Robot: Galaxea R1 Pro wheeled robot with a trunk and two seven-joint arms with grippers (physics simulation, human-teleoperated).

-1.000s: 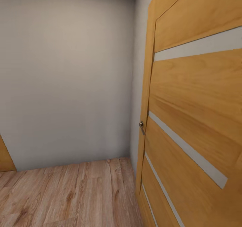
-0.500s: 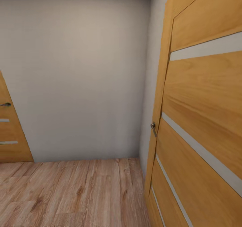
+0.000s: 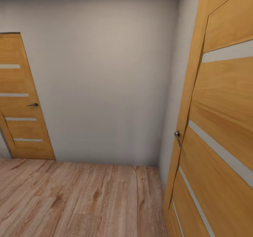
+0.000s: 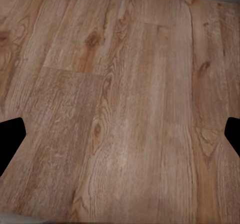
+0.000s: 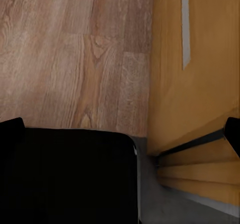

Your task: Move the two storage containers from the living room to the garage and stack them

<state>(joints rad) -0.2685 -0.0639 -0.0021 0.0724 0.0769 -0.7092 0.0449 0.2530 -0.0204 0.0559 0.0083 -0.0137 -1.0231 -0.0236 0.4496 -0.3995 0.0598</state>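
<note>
The two storage containers are out of view. In the left wrist view my left gripper (image 4: 120, 139) is open, its dark fingertips (image 4: 10, 141) far apart over light wood-plank flooring (image 4: 125, 84), with nothing between them. My right gripper (image 5: 120, 134) is also open and holds nothing. Its fingertips (image 5: 11, 129) stand wide apart above a black part of the robot (image 5: 70, 179), beside the foot of a wooden door (image 5: 195, 59).
I face a corner of a narrow room with a plain grey wall (image 3: 105, 78). A wood-panelled door (image 3: 221, 131) with a metal handle (image 3: 177, 135) stands close on the right. Another door (image 3: 21, 103) is at the far left. Plank flooring (image 3: 77, 202) stretches ahead.
The whole head view has swung left. The near door has slid toward the right edge and the far left door has come fully into sight.
</note>
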